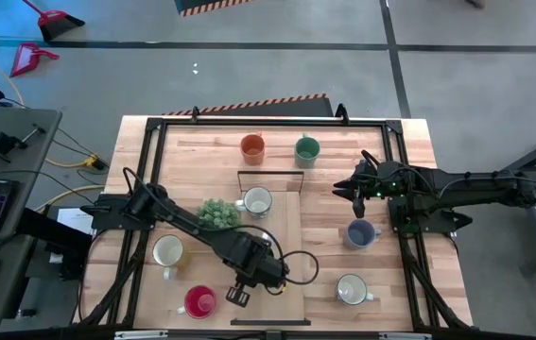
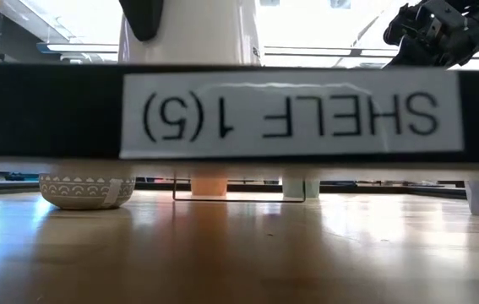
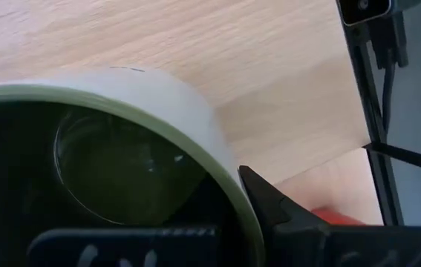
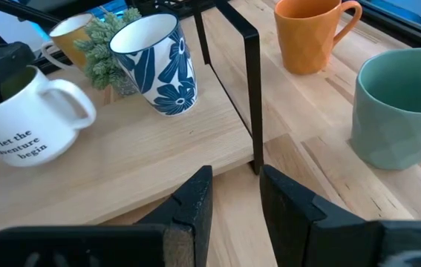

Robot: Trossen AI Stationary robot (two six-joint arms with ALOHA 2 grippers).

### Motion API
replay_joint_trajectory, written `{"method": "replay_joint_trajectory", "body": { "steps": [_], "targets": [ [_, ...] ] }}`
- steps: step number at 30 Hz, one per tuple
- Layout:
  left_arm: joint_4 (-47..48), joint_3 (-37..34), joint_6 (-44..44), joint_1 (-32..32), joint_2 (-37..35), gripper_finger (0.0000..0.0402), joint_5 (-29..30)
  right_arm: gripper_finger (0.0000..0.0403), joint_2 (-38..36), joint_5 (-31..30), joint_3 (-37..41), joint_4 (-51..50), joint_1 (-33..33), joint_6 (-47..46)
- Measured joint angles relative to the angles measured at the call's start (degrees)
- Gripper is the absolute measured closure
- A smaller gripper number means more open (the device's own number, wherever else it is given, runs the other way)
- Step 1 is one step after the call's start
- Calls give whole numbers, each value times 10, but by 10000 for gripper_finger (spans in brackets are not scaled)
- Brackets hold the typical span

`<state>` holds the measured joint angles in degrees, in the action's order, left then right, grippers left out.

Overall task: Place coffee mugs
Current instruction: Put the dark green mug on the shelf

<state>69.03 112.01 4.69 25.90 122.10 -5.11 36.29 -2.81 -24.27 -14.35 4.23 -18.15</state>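
Note:
My left gripper (image 1: 248, 263) is shut on a white mug with an olive-green inside (image 4: 18, 122), lettered on its side. It holds the mug on the raised wooden board (image 1: 282, 231); my arm hides the mug in the high view. The low view shows the mug's white wall (image 2: 190, 34) high above the table. My right gripper (image 4: 236, 199) is slightly open and empty, right of the black wire frame (image 1: 270, 181). The orange mug (image 1: 252, 147), teal mug (image 1: 306, 149), patterned mug (image 1: 256, 200), blue-grey mug (image 1: 360, 232), cream mugs (image 1: 166, 251) (image 1: 351, 289) and red mug (image 1: 199, 301) stand upright. My left gripper holds the mug by its rim (image 3: 221, 178), on the side away from the handle. One finger (image 3: 269, 202) is outside the wall and the other seems to be inside the cup. The fingers come from above. The mug is upright and resting on the board.
A spiky green potted plant (image 1: 218, 213) stands on the table beside the patterned mug. A black frame (image 1: 154, 127) runs around the table. A labelled bar (image 2: 281, 114) crosses the low view close to the camera.

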Motion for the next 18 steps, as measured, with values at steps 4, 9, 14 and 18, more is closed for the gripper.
{"method": "replay_joint_trajectory", "body": {
  "steps": [4,9,14,18],
  "targets": [
    [1,0,-9,5,5,396,-2,308,0,0,0,0,0,0],
    [3,0,12,8,9,396,-6,308,0,0,0,0,0,0],
    [5,0,23,5,12,396,-2,308,0,0,0,0,0,0],
    [6,0,30,7,15,396,-9,308,0,0,0,0,0,0]
  ]
}}
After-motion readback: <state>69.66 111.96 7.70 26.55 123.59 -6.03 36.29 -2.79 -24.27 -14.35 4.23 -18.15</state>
